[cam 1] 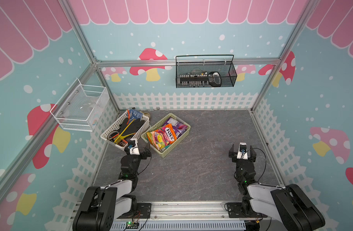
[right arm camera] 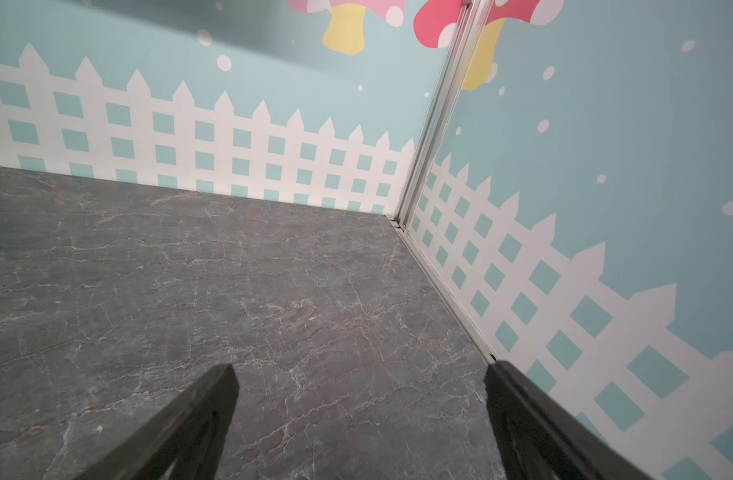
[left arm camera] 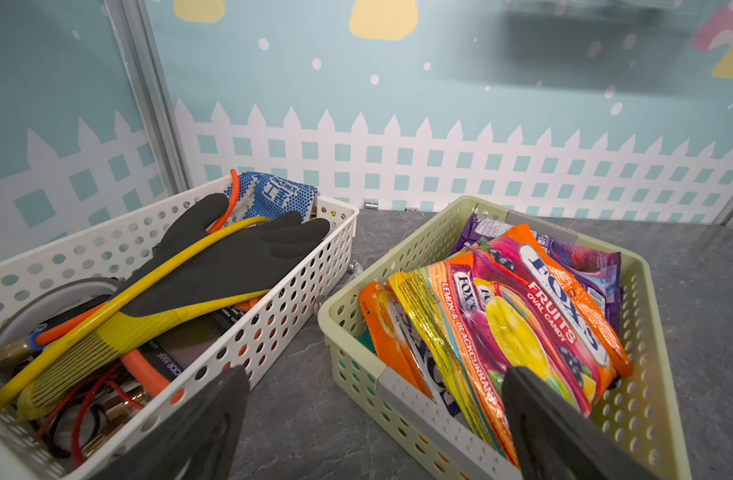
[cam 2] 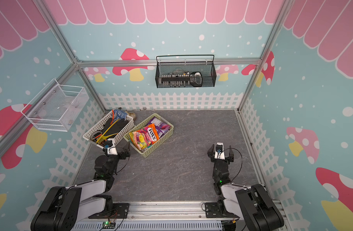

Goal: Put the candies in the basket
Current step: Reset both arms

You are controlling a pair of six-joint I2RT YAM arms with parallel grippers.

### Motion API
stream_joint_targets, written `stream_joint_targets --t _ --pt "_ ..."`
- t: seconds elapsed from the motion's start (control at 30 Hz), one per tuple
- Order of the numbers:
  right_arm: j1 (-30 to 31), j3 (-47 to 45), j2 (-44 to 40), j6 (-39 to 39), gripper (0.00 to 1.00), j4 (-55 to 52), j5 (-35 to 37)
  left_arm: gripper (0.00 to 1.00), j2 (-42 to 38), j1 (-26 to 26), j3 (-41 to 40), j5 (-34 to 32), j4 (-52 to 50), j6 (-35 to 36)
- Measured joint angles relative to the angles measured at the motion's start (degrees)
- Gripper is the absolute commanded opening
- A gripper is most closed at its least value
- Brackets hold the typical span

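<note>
Grey stone-look table (cam 1: 201,160), mushroom-print walls. Candy bags (cam 1: 165,135) heaped inside the yellow-green basket (cam 1: 184,132), beside a white basket (cam 1: 109,131) of gloves. Left gripper (left arm camera: 373,399) jaws wide apart, empty, just short of both baskets. Right gripper (right arm camera: 360,395) jaws apart over bare table, well away.

I see the pale yellow-green perforated plastic basket (left arm camera: 348,316) as smooth and matt. The orange, purple and teal plastic candy bags (left arm camera: 523,316) in it are glossy and catch the light. The white perforated plastic basket (left arm camera: 273,307) beside it looks smooth, and the black and yellow work glove (left arm camera: 232,266) inside has a rough, grainy coating. The dark grey tabletop (right arm camera: 273,270) looks like matt veined stone. The black basket (cam 1: 205,74) on the wall is wire mesh.
</note>
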Motion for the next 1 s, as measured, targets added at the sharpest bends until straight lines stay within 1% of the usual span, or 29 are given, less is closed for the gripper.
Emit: stream_joint_targets --t 0.07,0.17,0.27,0.4,0.47,0.53,0.63,0.7,0.77,1.0 --pt "-0.7 0.0 5.4 -1.8 0.99 5.6 -2.8 0.99 2.5 0.0 0.0 0.0 3.6 -0.1" --pt "-1.3 0.9 13.5 -3.6 0.99 11.3 -6.6 0.99 7.0 0.3 0.0 0.3 9.8 -0.5" --pt "-2.9 1.0 15.2 -3.6 0.99 13.1 -9.6 0.99 11.7 0.3 0.0 0.9 15.4 -0.7" --pt "-6.2 0.9 18.0 -2.8 0.99 16.9 -13.2 0.99 14.6 0.3 0.9 2.9 17.2 -0.4" --pt "-6.6 0.9 19.5 -2.3 0.99 16.4 -14.1 0.99 16.5 0.3 2.4 4.2 17.2 0.0" --pt "-6.8 1.6 19.1 -1.5 0.99 16.1 -14.0 0.99 17.0 0.3 4.1 5.4 15.8 0.5" --pt "-8.4 7.0 18.5 1.0 0.99 11.6 -13.7 0.99 17.0 0.3 5.7 6.1 14.9 0.8" --pt "-10.4 9.9 18.0 2.7 0.99 9.0 -14.2 0.99 17.0 0.2 5.9 6.0 14.8 0.9" --pt "-11.8 10.7 17.6 4.1 0.99 7.5 -14.3 0.99 17.0 -0.2 5.9 5.1 14.3 0.9" --pt "-11.9 10.7 17.6 5.8 0.99 4.1 -15.0 0.99 17.0 -0.7 5.9 3.0 13.5 0.8"
